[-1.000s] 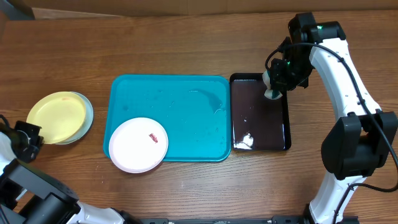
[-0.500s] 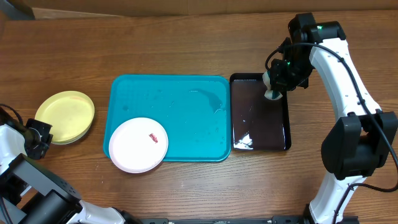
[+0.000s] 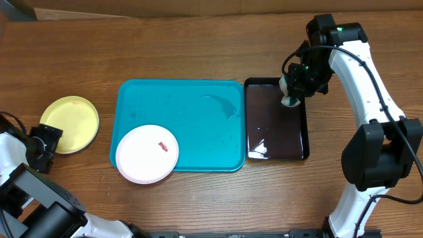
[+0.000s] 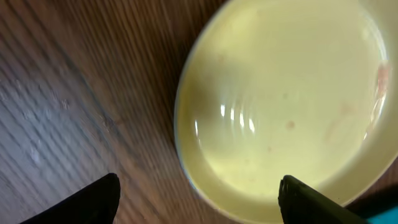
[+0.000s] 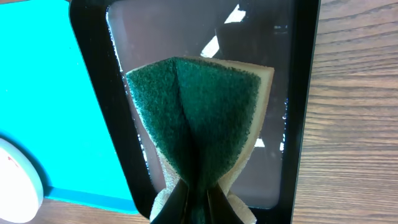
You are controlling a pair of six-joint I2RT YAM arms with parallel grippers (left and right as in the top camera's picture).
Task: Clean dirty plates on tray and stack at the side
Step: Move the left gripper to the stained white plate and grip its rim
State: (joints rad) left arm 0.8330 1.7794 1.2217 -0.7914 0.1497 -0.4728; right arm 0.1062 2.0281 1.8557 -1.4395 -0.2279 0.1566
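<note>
Left gripper [image 4: 199,190] — now off yellow-green plate [image 3: 69,123]

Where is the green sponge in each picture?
Overhead: the sponge is upper right, pinched in the right gripper over the black tray.
Left wrist: not in it; just the yellow plate on the table.
Right wrist: the sponge fills the middle, folded between the fingers.
Shared landmark: the black tray, under the sponge in both views that show it.
</note>
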